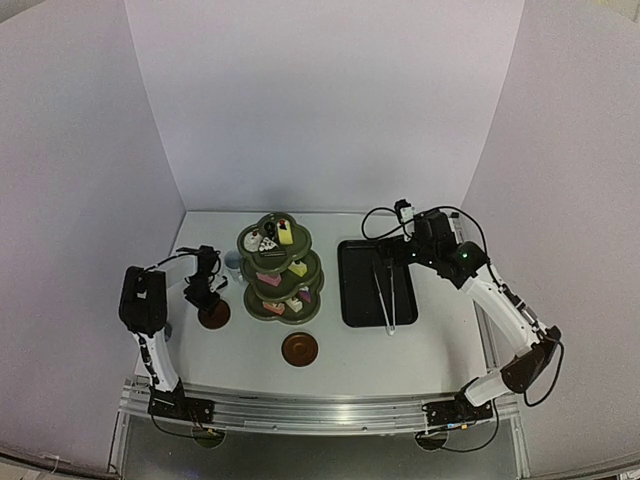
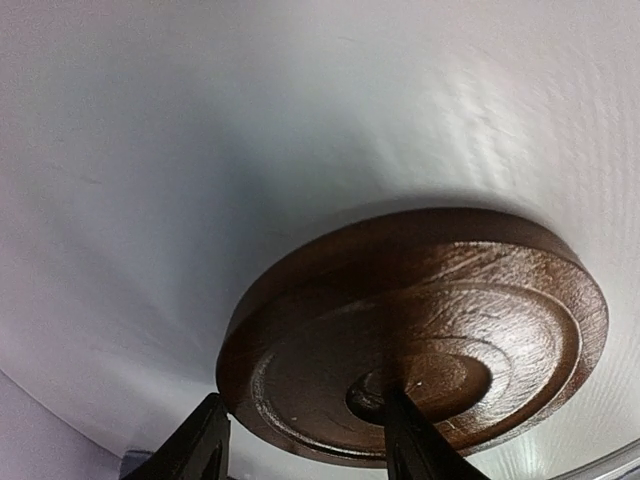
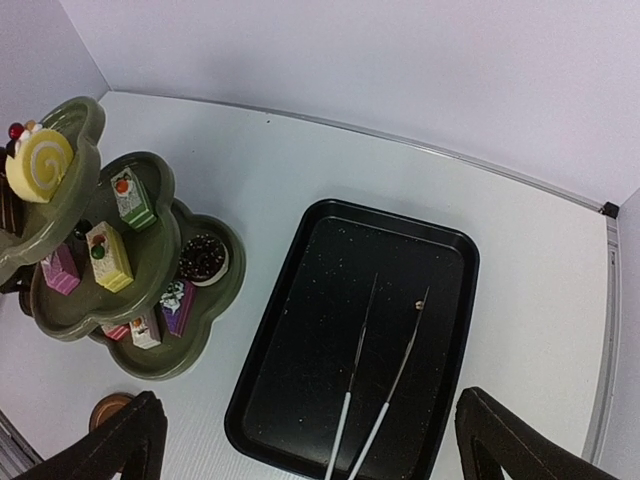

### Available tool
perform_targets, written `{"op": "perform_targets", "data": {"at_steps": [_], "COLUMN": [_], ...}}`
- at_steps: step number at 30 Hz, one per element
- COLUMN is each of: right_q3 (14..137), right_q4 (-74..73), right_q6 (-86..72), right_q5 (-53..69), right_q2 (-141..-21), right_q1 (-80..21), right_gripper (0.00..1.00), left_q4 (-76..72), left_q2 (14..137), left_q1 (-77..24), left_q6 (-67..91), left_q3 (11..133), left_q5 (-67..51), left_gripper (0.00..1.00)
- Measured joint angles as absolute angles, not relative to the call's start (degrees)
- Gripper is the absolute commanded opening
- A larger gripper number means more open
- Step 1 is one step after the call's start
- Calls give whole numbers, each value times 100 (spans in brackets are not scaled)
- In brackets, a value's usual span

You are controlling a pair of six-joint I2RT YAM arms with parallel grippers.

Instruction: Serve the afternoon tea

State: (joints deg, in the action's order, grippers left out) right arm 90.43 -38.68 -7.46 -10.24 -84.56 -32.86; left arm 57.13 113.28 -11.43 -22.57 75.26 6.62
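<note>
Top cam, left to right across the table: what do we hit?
Round brown wooden coaster → olive-green three-tier scalloped stand → black rectangular tray.

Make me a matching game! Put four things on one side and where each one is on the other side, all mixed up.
Things:
1. metal tongs
2. swirl roll cake
3. chocolate cake
4. left brown coaster

Places:
A. on the top tier of the green stand
B. right at the left fingers
C. lying in the black tray
D. on the bottom tier of the green stand

Pairs: 1-C, 2-A, 3-D, 4-B
</note>
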Motion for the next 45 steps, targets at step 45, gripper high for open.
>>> {"op": "perform_targets", "data": {"at_steps": [45], "right_q3": [8794], "right_q4": [-3868], "right_q6": [110], "right_q5": [-1140], "right_q2": [-7811], "right_q1": [-3286], "right_gripper": [98], "left_q4": [6196], "left_q2": [10957], "left_q1": [-2845], "left_q6": [-758], "left_q3": [6820], "left_q5": [-763], "left_gripper": [52]}}
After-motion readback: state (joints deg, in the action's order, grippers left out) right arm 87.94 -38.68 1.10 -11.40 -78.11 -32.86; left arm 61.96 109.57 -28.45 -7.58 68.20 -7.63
